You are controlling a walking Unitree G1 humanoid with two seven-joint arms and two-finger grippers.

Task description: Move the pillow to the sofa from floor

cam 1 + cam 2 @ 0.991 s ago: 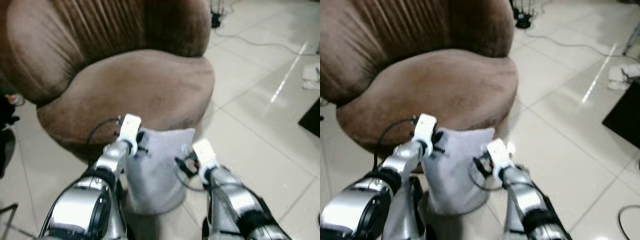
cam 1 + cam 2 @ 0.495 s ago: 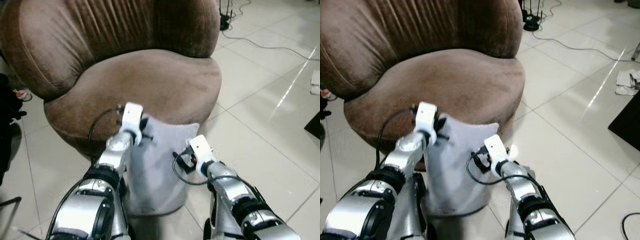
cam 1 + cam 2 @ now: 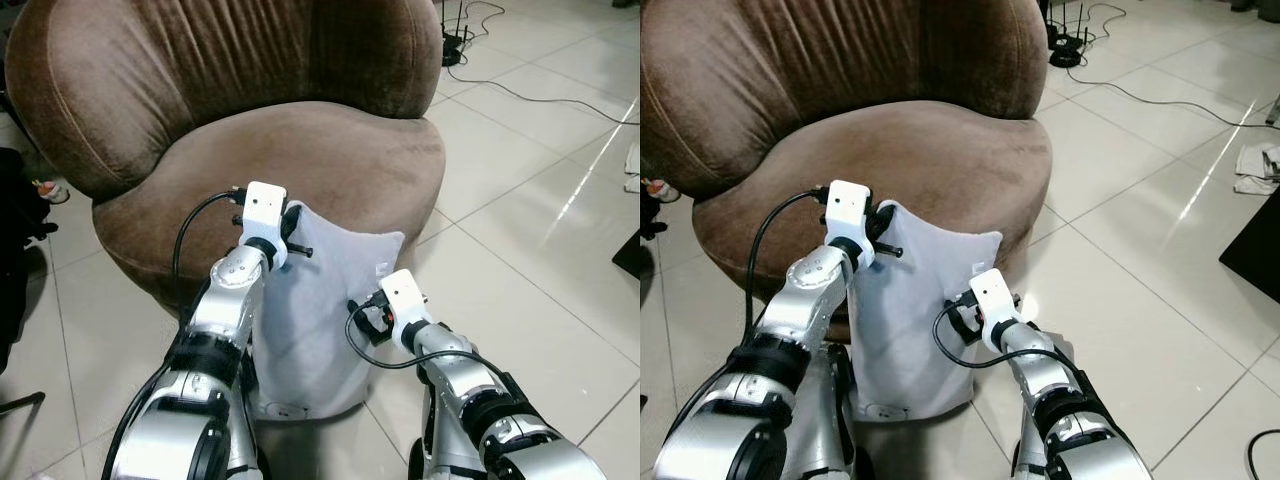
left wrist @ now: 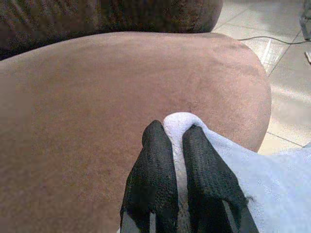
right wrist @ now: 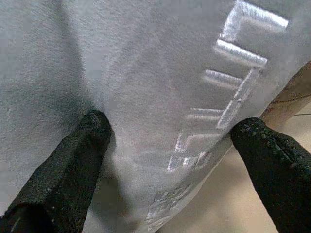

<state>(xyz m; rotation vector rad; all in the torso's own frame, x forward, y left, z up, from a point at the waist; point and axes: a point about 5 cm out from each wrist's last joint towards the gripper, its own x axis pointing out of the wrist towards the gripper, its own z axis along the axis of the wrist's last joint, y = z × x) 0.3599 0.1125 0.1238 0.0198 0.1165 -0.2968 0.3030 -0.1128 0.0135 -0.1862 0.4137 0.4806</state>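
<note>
grey pillow (image 3: 318, 300) hanging upright between my two arms, in front of the brown sofa (image 3: 300, 160).

my left gripper (image 4: 176, 143) is clenched on the pillow's top corner, cloth pinched between both black fingers, just above the front edge of the sofa seat (image 4: 97, 97). my right gripper (image 5: 170, 136) is spread wide against the pillow's side, one finger (image 5: 73, 160) pressing into the fabric, the other (image 5: 272, 160) off its edge beside silver embroidered lettering (image 5: 228, 82). the pillow's lower end hangs near the tiled floor (image 3: 540, 230).
</note>
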